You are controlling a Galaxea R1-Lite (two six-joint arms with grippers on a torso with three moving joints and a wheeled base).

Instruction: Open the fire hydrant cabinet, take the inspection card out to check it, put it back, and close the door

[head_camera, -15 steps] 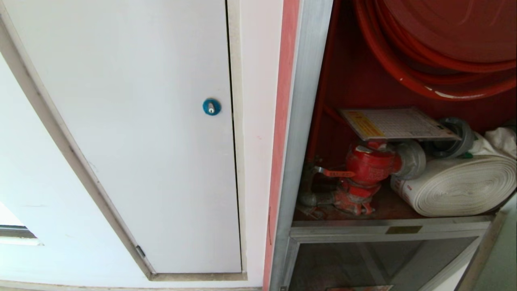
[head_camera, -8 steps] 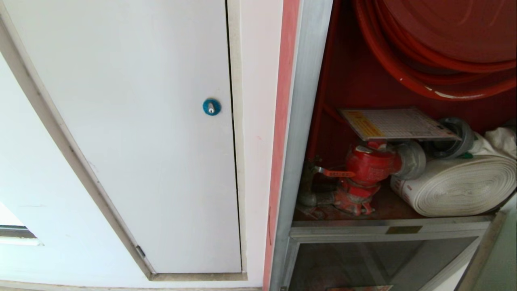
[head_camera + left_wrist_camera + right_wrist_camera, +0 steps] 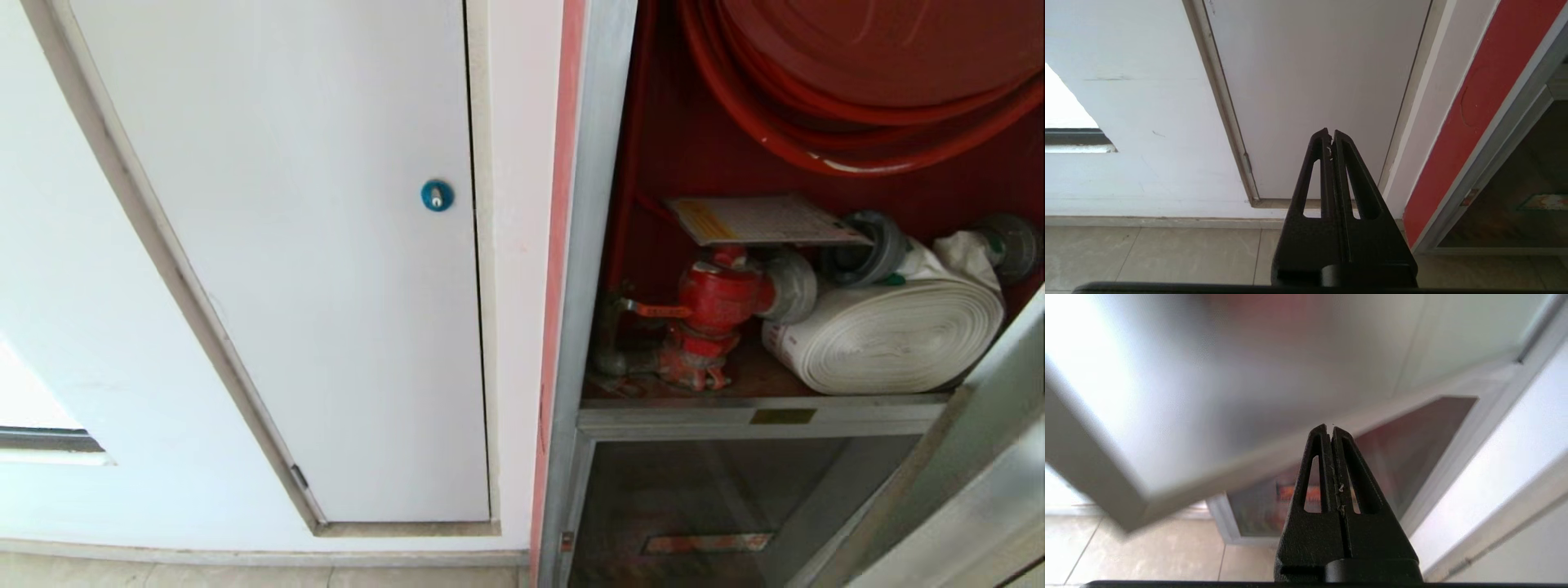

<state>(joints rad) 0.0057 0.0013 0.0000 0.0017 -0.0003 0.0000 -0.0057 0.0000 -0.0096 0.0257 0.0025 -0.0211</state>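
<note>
The fire hydrant cabinet (image 3: 600, 204) stands open, red inside. The inspection card (image 3: 763, 220) lies flat on top of the red valve (image 3: 718, 298), beside the white rolled hose (image 3: 890, 335) and under the red hose reel (image 3: 857, 73). The door (image 3: 980, 457) is swung out at the lower right; in the right wrist view its pale panel (image 3: 1249, 375) hangs close in front. My right gripper (image 3: 1331, 428) is shut and empty, low before the door. My left gripper (image 3: 1329, 131) is shut and empty, facing the white wall panel. Neither arm shows in the head view.
A white flush panel with a round blue lock (image 3: 437, 195) fills the wall left of the cabinet. Below the cabinet shelf sits a smaller glass panel (image 3: 718, 506) with a red label. Beige floor tiles (image 3: 1147, 257) run along the wall's foot.
The whole head view has shifted, so the camera moved: the cabinet sits further left and higher, and more of the open door shows at the lower right. The card and hose lie as before.
</note>
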